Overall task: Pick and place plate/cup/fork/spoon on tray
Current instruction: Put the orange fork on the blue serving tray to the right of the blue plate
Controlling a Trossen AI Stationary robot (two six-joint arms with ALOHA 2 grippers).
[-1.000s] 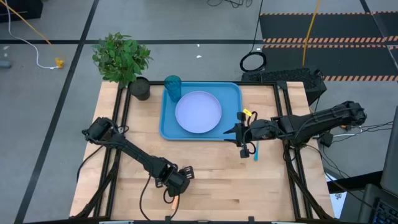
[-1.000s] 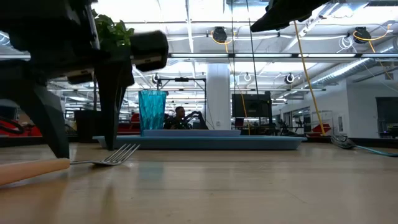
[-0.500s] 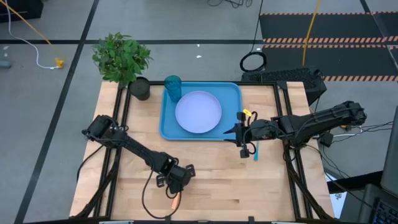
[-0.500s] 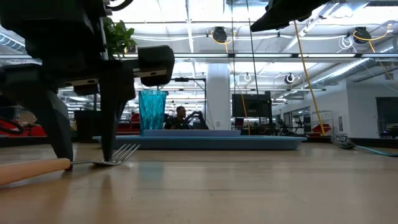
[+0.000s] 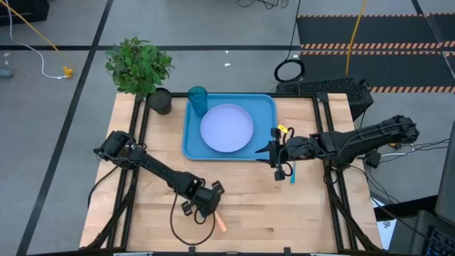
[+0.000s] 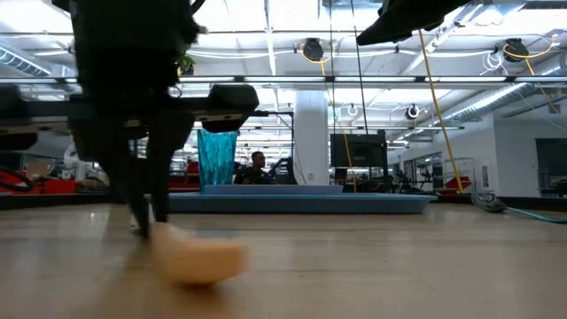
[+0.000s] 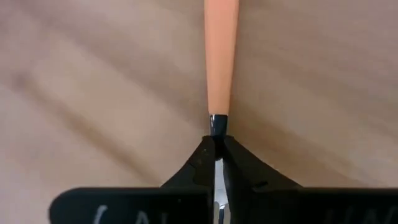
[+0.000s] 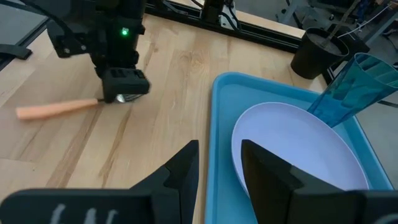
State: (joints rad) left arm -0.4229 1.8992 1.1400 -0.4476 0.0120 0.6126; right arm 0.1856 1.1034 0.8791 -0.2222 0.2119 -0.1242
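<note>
Fork (image 7: 222, 56), smooth tapered orange handle, in left hand (image 7: 217, 149)

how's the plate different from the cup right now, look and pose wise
The plate is round, flat and pale lavender-white, lying low near the middle of the tray; the cup is a translucent teal-blue tumbler standing upright at a back corner of the tray. From above, the plate covers far more of the tray than the cup. Both already sit on the blue tray, and neither is held by a gripper.

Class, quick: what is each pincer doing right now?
Left pincer: closed on the fork, at its metal neck.
Right pincer: open, holding nothing, beside the tray.
</note>
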